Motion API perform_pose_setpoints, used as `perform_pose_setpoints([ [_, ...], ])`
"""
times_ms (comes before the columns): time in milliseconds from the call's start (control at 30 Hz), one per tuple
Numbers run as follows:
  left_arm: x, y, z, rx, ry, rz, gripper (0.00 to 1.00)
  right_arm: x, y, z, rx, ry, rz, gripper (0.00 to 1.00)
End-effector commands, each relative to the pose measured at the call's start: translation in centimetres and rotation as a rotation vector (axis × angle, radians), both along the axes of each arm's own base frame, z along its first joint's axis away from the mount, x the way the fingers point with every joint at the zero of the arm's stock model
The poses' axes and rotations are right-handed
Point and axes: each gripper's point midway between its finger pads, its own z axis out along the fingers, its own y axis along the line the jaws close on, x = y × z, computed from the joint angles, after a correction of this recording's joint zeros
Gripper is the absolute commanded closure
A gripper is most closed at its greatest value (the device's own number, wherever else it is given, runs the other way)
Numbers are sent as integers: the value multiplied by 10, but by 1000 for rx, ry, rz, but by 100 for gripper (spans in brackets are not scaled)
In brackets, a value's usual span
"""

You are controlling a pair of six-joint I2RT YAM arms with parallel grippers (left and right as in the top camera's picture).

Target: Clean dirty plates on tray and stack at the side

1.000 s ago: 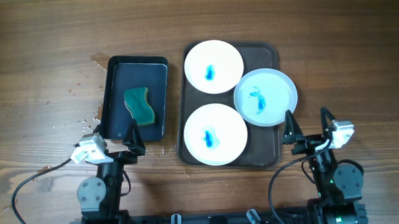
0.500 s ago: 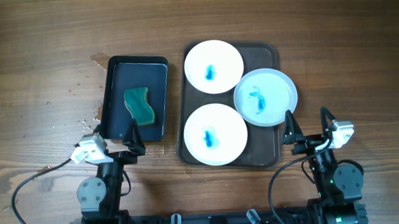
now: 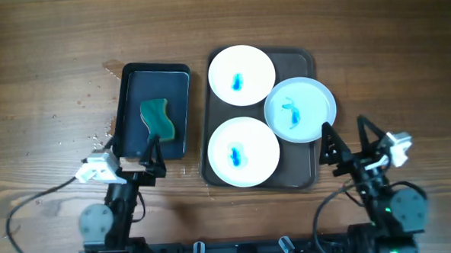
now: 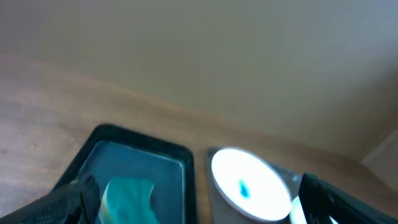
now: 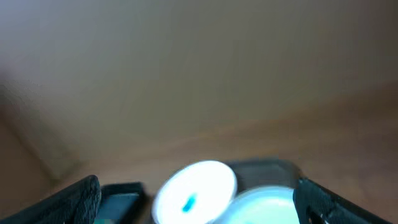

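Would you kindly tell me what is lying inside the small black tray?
A green sponge lies inside the black tray. The tray floor under the sponge is covered, so nothing there can be seen.

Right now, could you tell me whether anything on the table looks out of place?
Yes: the right-hand plate sticks out well past the brown tray's right rim instead of lying inside it. Small pale specks are also scattered on the wood left of the black tray.
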Motion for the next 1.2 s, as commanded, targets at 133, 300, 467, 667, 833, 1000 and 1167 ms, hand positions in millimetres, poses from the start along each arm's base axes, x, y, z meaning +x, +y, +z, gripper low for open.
perform_pose_setpoints([
  [133, 19, -7, 75, 31, 381, -44, 0, 0, 38, 109, -110, 302, 241, 0],
  [300, 38, -21, 60, -22, 654, -111, 0, 27, 56, 106, -16, 520, 349, 0],
  [467, 32, -14, -4, -24, 955, -60, 0, 10, 64, 4, -81, 953, 381, 7],
  [667, 47, -2, -108, 18, 1341, 18, 23, -12, 112, -84, -226, 1242, 529, 37],
  [833, 87, -5, -180, 35, 1392, 19, 55, -4, 118, -92, -224, 1253, 526, 44],
  [1000, 98, -6, -205, 176, 1379, 70, 96, -2, 119, -91, -213, 1250, 521, 44],
  [1167, 83, -10, -178, 162, 1435, 103, 52, -2, 119, -91, -214, 1249, 521, 44],
])
